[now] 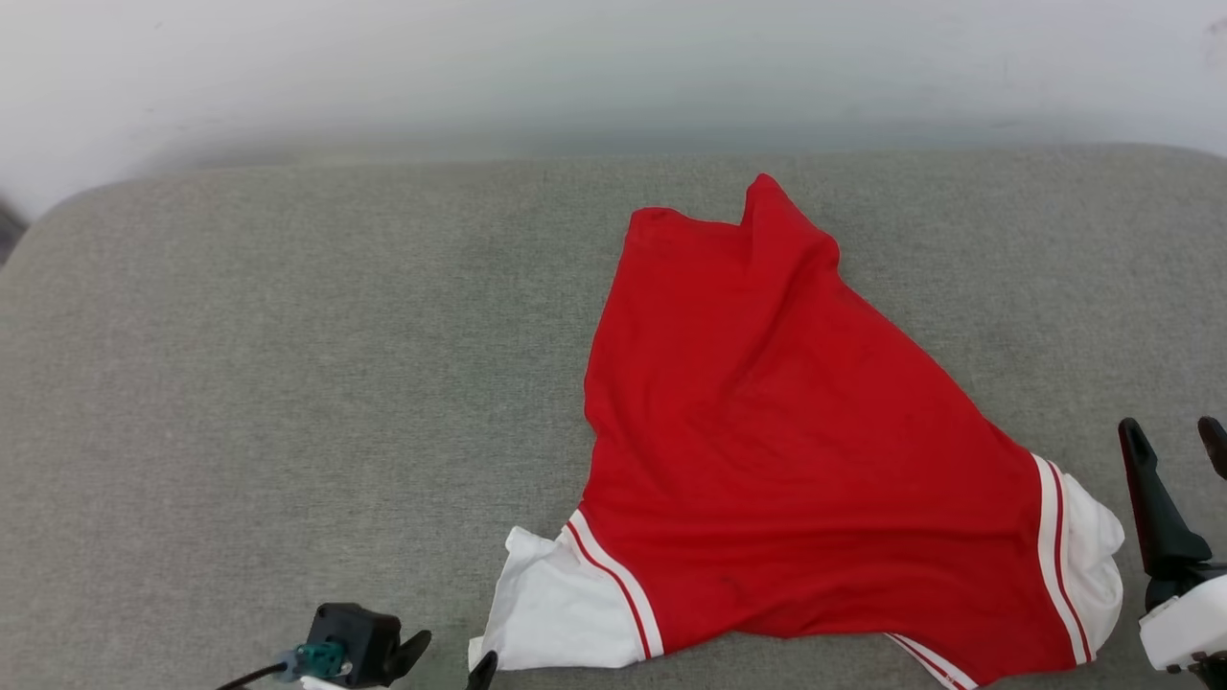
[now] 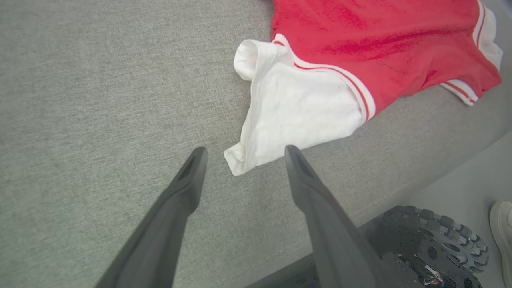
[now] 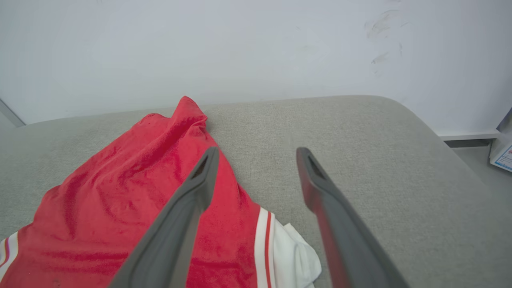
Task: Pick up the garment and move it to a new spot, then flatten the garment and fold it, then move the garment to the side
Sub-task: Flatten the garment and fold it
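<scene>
Two tools are in view, both released and empty. The garment (image 1: pixel 786 431) lies rumpled on the grey fabric surface (image 1: pixel 288 383), right of centre in the head view. Its plain red face is up, one pointed fold reaches toward the top of the frame, and both white sleeves lie toward the bottom.

The left tool (image 1: pixel 451 656) sits at the bottom edge, left of centre, with its fingers spread. In the left wrist view the corner of the near sleeve (image 2: pixel 296 108) lies between the fingertips; contact cannot be confirmed. A knobbly black wheel (image 2: pixel 432 236) shows at the lower right of that view.

The right tool (image 1: pixel 1171 436) stands at the right edge of the head view, fingers apart, just beside the other sleeve (image 1: pixel 1093 546). A pale wall (image 3: pixel 240 48) rises behind the surface.
</scene>
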You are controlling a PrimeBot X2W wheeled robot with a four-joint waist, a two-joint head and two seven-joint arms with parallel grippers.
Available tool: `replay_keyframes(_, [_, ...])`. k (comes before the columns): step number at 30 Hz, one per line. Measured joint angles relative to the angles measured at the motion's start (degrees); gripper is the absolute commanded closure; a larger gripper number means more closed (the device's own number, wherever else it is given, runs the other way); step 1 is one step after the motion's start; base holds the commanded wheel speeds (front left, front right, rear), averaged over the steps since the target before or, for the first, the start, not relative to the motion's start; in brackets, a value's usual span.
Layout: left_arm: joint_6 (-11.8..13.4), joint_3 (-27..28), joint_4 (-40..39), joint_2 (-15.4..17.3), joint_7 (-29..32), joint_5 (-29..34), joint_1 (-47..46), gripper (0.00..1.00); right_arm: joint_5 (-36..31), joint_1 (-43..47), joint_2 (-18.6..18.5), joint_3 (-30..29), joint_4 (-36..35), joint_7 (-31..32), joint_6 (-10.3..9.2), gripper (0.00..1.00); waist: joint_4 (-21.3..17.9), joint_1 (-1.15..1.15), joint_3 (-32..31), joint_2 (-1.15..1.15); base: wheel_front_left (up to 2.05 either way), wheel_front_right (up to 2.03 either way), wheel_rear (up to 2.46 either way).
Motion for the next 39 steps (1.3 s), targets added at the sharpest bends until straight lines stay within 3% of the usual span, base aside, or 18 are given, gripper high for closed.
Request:
replay_keyframes(11, [0.68, -2.96, 8.79, -2.67, 2.93, 3.25, -6.34, 0.00, 0.09, -1.83, 0.15, 1.59, 1.42, -3.72, 0.00, 0.00, -2.49, 0.00, 4.14, 0.00, 0.00, 0.00, 0.00])
replay_keyframes(21, [-0.19, -4.64, 15.80, -4.26, 3.22, 4.16, -9.48, 0.00, 0.71, -2.82, -0.15, 2.52, 2.65, -4.31, 0.00, 0.00, -3.79, 0.00, 6.62, 0.00, 0.00, 0.00, 0.00])
replay_keyframes(22, [-0.60, -4.79, 16.24, -4.48, 3.35, 3.99, -9.77, 0.64, 0.80, -2.97, -0.24, 2.64, 2.76, -4.31, 0.00, 0.00, -3.83, -0.01, 6.73, 0.00, 0.00, 0.00, 0.00])
replay_keyframes(23, [-0.94, -4.82, 16.60, -4.58, 3.37, 3.58, -9.97, 1.00, 0.88, -3.10, -0.36, 2.71, 2.92, -4.31, 0.00, 0.00, -3.85, 0.00, 6.78, 0.00, 0.00, 0.00, 0.00])
replay_keyframes(31, [-1.49, -4.58, 18.09, -5.69, 1.05, 2.32, -9.43, 1.00, 0.63, -2.69, -1.12, 2.99, 4.45, -3.63, 0.00, 0.00, -3.20, 0.00, 4.33, 0.00, 0.00, 0.00, 0.00])
replay_keyframes(35, [-0.82, -2.87, 14.89, -5.42, -1.44, 1.02, -7.16, 1.00, -0.23, -1.51, -2.05, 3.48, 4.77, -0.78, 0.00, 0.00, -2.46, 0.01, 2.29, 0.00, 0.00, 0.00, 0.00])
replay_keyframes(39, [0.20, -0.73, 8.91, -3.18, -2.32, 0.75, -6.34, 1.00, -1.04, -0.05, -3.47, 3.07, 4.90, 4.65, 0.00, 0.00, -1.26, 0.01, 0.72, 0.00, 0.00, 0.00, 0.00])
